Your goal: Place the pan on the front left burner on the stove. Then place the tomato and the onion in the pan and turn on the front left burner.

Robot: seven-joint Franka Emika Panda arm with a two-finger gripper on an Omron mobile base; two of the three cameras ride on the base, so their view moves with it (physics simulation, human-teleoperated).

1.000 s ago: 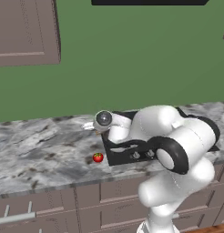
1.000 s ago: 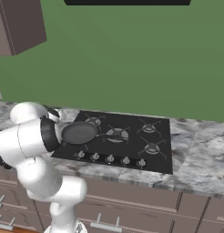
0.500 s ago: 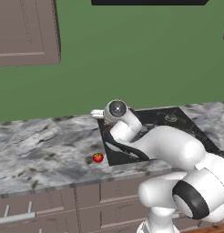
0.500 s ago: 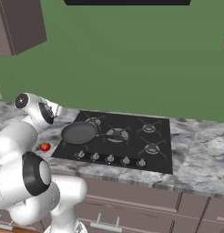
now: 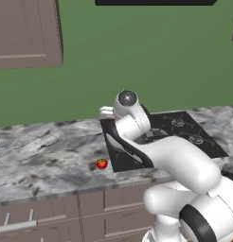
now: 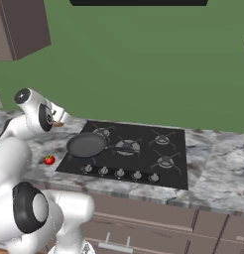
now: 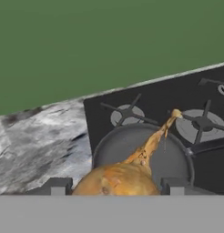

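The dark pan (image 6: pixel 87 144) sits on the stove (image 6: pixel 144 130) over the front left burner, which it hides; its handle points right. In the hand view the pan (image 7: pixel 114 146) lies just beyond the yellow-brown onion (image 7: pixel 118 179). My gripper (image 7: pixel 114 186) is shut on the onion, whose stalk points over the pan. From the base views the gripper (image 6: pixel 58 119) (image 5: pixel 106 112) hangs above the counter by the stove's back left corner, left of the pan. The red tomato (image 5: pixel 102 163) (image 6: pixel 49 159) rests on the counter left of the stove.
A row of silver knobs (image 6: pixel 119 172) runs along the stove's front edge. The marble counter (image 5: pixel 42 151) stretches left of the stove, with brown wall cabinets (image 5: pixel 26 33) above it and drawers below. A green wall stands behind.
The arm's elbow and upper links have swung round and lower, while the hand with the onion has moved up near the stove's back left corner. Pan and tomato have not moved.
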